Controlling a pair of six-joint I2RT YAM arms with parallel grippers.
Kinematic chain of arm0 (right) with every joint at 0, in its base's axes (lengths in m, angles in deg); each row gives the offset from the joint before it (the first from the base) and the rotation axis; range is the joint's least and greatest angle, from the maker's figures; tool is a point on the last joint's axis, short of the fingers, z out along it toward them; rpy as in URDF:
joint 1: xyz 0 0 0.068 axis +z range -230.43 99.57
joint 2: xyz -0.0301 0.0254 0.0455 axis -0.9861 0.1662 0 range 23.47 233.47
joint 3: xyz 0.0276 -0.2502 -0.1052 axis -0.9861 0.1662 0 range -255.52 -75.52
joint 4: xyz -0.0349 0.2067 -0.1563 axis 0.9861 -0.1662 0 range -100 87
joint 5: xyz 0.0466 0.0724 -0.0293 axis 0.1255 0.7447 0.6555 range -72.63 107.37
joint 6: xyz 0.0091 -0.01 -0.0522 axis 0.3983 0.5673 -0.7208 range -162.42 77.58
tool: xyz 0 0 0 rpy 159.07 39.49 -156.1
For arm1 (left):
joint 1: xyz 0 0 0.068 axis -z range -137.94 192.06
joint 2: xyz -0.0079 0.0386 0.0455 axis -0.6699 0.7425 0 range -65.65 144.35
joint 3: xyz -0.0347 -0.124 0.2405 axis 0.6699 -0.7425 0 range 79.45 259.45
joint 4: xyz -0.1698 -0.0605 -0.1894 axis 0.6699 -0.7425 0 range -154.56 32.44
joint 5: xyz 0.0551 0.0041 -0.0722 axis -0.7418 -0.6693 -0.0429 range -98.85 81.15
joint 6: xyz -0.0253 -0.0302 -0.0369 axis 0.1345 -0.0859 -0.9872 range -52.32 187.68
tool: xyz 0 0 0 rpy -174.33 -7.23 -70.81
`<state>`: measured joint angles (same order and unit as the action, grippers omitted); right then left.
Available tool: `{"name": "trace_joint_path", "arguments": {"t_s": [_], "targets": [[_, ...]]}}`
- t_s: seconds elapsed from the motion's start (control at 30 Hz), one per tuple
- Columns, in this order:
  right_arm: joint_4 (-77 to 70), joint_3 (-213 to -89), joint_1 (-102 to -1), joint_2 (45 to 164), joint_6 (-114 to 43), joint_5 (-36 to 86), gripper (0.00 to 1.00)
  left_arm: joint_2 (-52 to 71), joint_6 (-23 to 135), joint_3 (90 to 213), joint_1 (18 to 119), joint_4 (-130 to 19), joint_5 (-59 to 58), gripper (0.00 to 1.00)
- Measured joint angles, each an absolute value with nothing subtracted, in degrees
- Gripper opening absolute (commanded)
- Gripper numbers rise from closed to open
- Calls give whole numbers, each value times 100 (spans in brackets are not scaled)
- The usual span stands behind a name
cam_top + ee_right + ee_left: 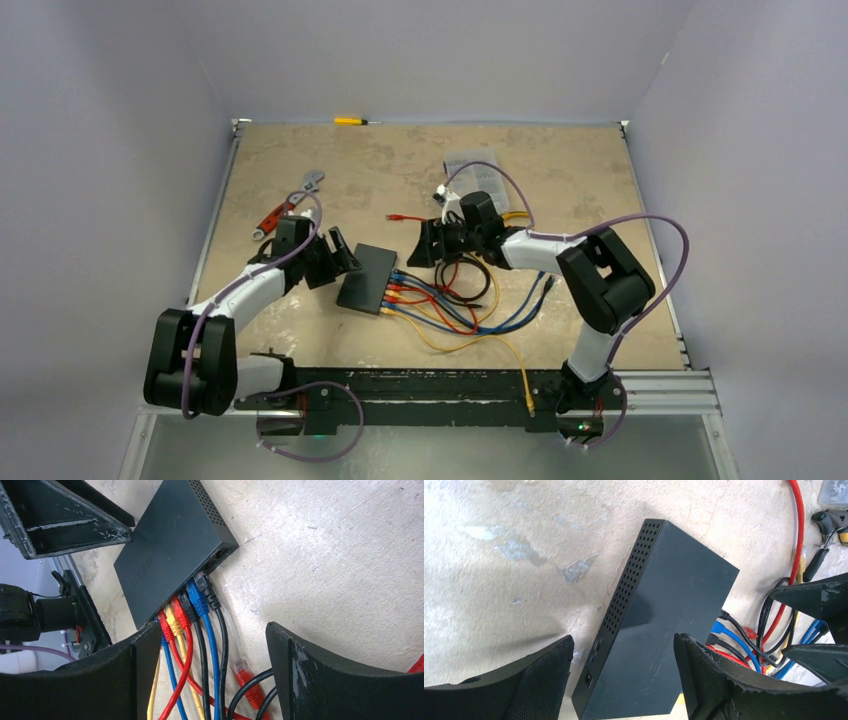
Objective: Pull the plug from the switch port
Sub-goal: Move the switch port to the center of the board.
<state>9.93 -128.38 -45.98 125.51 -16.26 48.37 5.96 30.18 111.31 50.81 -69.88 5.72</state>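
Note:
The matte-black switch [368,277] lies at table centre, with a row of red, yellow, black and blue plugs [187,607] in the ports on its right edge. My left gripper [340,262] is open at the switch's left end; in the left wrist view the switch [664,615] sits between the spread fingers [539,680], which do not touch it. My right gripper [430,245] is open, empty, and right of the ports. In the right wrist view it [212,675] straddles the cables just behind the plugs. A loose red plug [247,677] lies on the table between its fingers.
Coloured cables [470,310] fan out from the switch toward the front right. A red-handled wrench [290,205] lies at the back left, a yellow screwdriver [350,121] at the far edge, and a clear organiser box [472,165] behind the right gripper.

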Motion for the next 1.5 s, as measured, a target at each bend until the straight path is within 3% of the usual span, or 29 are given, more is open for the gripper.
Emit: {"name": "trace_joint_path", "arguments": {"t_s": [0.47,0.93,1.5], "targets": [[1624,-12689,-4687,13119,-1384,5489,64,1518,3440,11705,5081,-6771,919,70],[2077,-13810,-4123,14197,-1019,5895,63,1435,3403,11699,5081,-6887,845,68],[1836,-13434,-4235,13832,-1137,5722,63,1365,3385,11620,5081,-6924,830,63]]}}
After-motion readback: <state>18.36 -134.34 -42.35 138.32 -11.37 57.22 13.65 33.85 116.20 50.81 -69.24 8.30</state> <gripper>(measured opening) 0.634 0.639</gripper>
